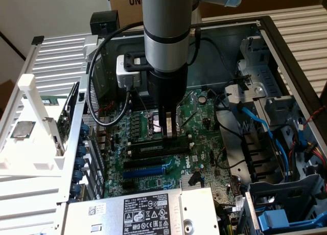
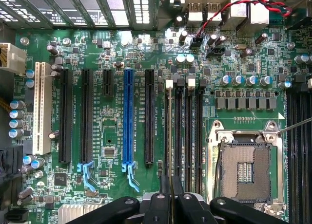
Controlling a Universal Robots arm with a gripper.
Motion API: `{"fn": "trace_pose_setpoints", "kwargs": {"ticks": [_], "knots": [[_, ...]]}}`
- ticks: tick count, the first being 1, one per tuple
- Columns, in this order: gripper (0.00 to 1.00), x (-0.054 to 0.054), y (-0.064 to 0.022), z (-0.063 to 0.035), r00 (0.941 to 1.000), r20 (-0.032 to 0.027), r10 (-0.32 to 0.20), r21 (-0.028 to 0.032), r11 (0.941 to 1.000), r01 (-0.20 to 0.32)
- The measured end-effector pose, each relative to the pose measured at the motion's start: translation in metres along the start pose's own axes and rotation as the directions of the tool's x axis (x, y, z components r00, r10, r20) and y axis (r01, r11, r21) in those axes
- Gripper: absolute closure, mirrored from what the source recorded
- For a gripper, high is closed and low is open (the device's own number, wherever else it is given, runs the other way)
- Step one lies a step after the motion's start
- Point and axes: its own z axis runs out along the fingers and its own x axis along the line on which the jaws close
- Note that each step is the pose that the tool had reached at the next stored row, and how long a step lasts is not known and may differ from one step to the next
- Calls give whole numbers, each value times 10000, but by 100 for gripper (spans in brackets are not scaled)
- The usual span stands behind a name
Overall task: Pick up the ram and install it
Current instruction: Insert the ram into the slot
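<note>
So here's what we had: the pincer (image 1: 171, 134) was down inside the open PC case (image 1: 225, 56), right over the motherboard (image 1: 204, 122). Its fingers were pinched nearly together on the ram (image 2: 169, 136). From the wrist view we got the ram edge-on, a thin dark strip running out from between the fingertips. It was lined up along the memory slot furthest from the CPU socket (image 2: 246, 170). The other three memory slots (image 2: 187, 131) ran side by side between it and the socket. A black expansion slot (image 2: 149, 117) and the blue slot (image 2: 127, 117) were on its other side. Honestly, we couldn't tell whether the stick was sitting in its slot or just above it. In the exterior view the arm (image 1: 166, 30) came straight down, and the power supply (image 1: 148, 212) lay along the near edge.
</note>
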Motion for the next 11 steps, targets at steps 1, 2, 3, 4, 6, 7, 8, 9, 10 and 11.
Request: {"fn": "trace_pose_setpoints", "kwargs": {"ticks": [1, 2, 3, 4, 6, 7, 8, 9, 10, 11], "knots": [[88, 0, 0, 0, 10000, 1, -1, 0, 10000, 1], [86, 0, 0, 0, 10000, 1, -2, 0, 10000, 2], [86, 0, 0, 0, 10000, 1, -2, 0, 10000, 2], [79, 0, 0, 0, 10000, 0, -3, 1, 10000, 3], [79, 0, 0, 0, 10000, 0, -4, 0, 10000, 4], [79, 0, 0, 0, 10000, 1, -5, 0, 10000, 5], [79, 0, 0, -1, 10000, 0, -5, -1, 10000, 5], [79, 0, 1, -4, 10000, 0, -4, 0, 10000, 4], [79, 0, 3, -12, 10000, 1, -4, 1, 10000, 4], [79, -1, 6, -27, 10000, 1, -4, 1, 10000, 4]]}}
